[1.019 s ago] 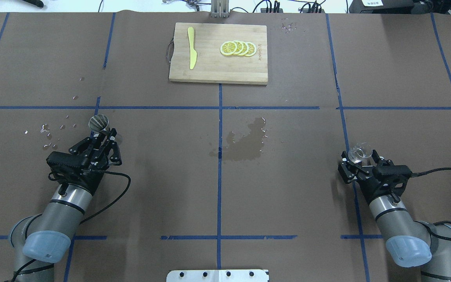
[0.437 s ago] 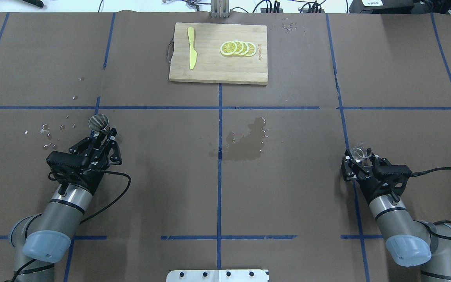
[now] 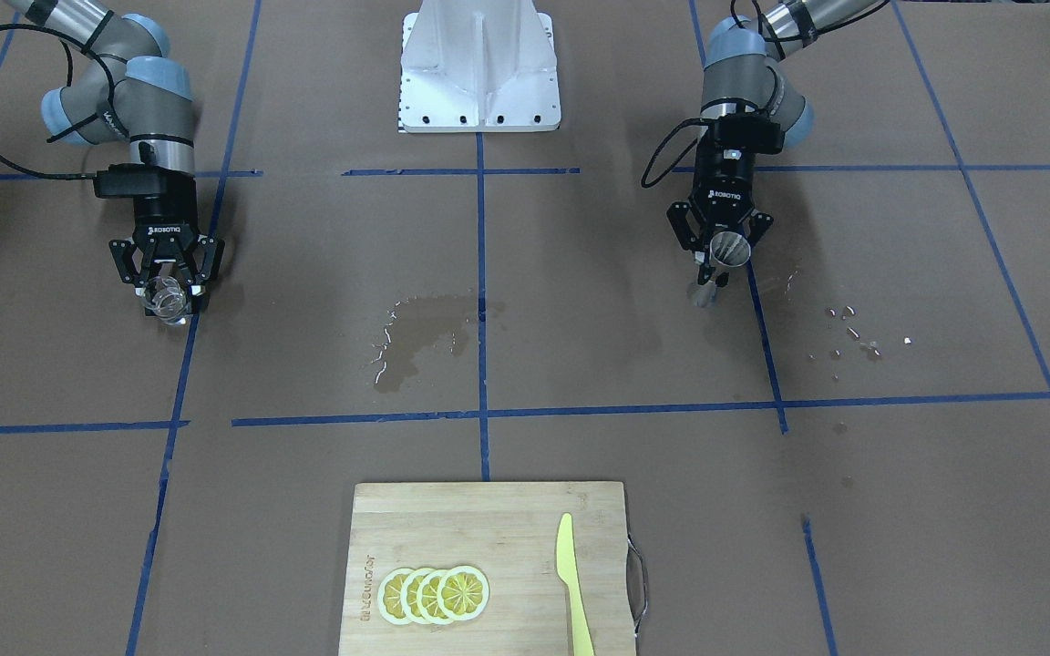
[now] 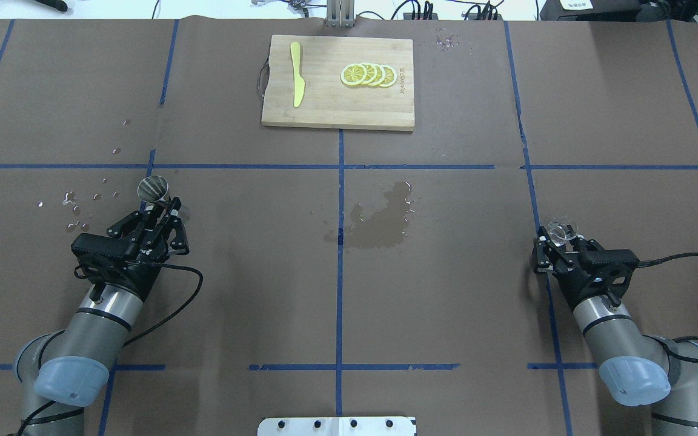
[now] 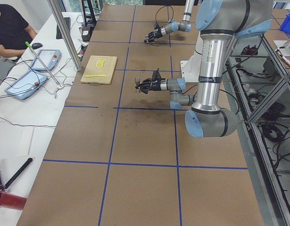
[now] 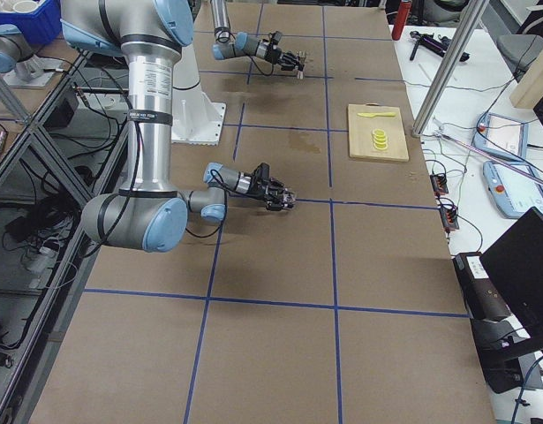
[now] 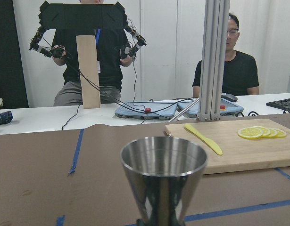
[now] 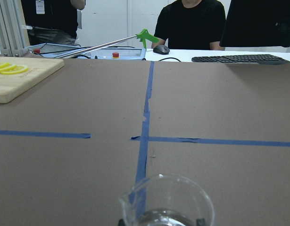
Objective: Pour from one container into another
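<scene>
A steel jigger (image 4: 153, 188) stands upright in my left gripper (image 4: 163, 208), which is shut on its narrow waist, on the table's left side. Its open upper cone (image 7: 163, 175) fills the left wrist view; in the front view the jigger (image 3: 728, 247) hangs a little above the paper. The clear glass tumbler (image 4: 561, 231) sits between the fingers of my right gripper (image 4: 559, 243), shut on it, low over the table's right side. The tumbler's rim (image 8: 167, 201) shows at the bottom of the right wrist view, upright. In the front view the tumbler (image 3: 165, 299) is close to the table.
A wooden cutting board (image 4: 325, 109) at the far centre carries lemon slices (image 4: 368, 75) and a yellow knife (image 4: 297, 74). A wet patch (image 4: 379, 221) darkens the paper mid-table. Droplets (image 4: 73, 203) lie left of the jigger. Operators sit beyond the far edge.
My right gripper has closed on the glass tumbler, staying low over the table. The left arm and the jigger have stayed still.
</scene>
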`<move>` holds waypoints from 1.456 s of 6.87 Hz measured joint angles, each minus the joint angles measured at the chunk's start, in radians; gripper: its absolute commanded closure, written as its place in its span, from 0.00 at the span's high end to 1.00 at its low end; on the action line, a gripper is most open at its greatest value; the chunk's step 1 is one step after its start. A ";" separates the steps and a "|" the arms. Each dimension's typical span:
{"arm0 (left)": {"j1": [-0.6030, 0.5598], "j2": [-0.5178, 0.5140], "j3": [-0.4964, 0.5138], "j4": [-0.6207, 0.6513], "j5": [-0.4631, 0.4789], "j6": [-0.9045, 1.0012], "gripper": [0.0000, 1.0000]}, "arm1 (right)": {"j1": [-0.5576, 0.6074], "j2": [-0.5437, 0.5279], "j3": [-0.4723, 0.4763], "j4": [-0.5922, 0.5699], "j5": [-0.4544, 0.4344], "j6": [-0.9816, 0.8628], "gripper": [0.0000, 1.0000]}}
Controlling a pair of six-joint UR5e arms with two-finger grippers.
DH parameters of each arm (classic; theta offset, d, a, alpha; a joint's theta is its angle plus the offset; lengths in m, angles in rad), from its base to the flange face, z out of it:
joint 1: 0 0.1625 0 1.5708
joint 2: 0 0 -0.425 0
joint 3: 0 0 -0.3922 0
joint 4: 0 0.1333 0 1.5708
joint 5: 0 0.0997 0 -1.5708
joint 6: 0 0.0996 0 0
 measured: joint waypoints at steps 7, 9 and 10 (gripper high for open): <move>-0.031 -0.165 0.001 0.029 -0.096 0.155 0.00 | 0.135 0.341 0.127 -0.144 0.100 -0.397 0.27; -0.053 -0.243 0.051 0.056 -0.142 0.207 0.00 | 0.135 0.441 0.155 -0.275 0.112 -0.430 0.25; -0.056 -0.284 0.075 0.059 -0.150 0.220 0.00 | 0.133 0.459 0.171 -0.310 0.125 -0.433 0.21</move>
